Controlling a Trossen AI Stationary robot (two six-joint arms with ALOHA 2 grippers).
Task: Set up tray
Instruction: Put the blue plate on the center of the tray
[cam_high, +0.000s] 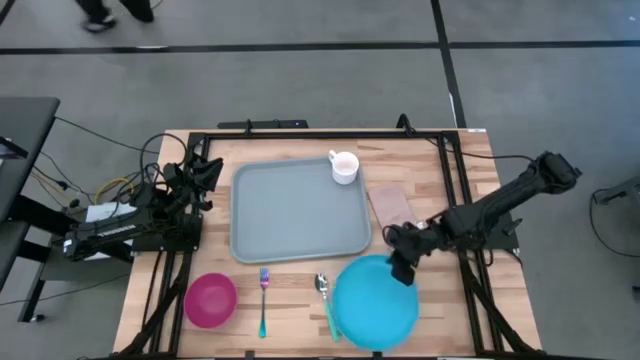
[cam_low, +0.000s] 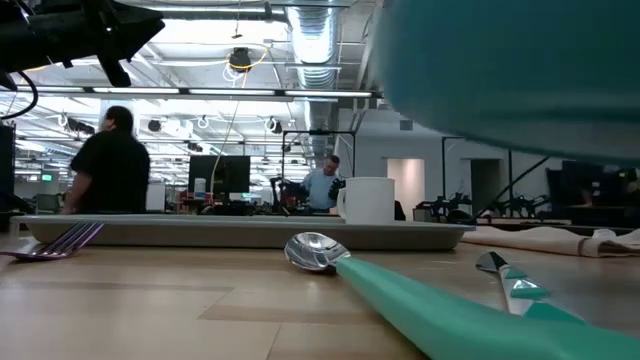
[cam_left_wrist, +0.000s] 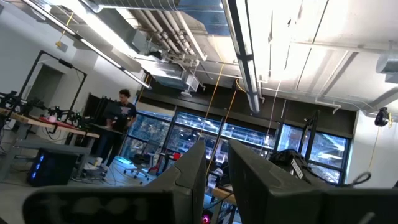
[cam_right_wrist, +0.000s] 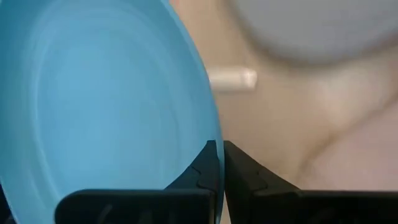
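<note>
One right hand (cam_high: 403, 268) pinches the blue plate's (cam_high: 372, 305) rim.

Grey floor (cam_high: 300, 80) around the table; open ceiling with ducts (cam_low: 315, 45), strip lights, distant workbenches.

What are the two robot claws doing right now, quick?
Left gripper: parked beside the tray, holding nothing; slightly open.
Right gripper: jaws closed on the blue plate rim.
</note>
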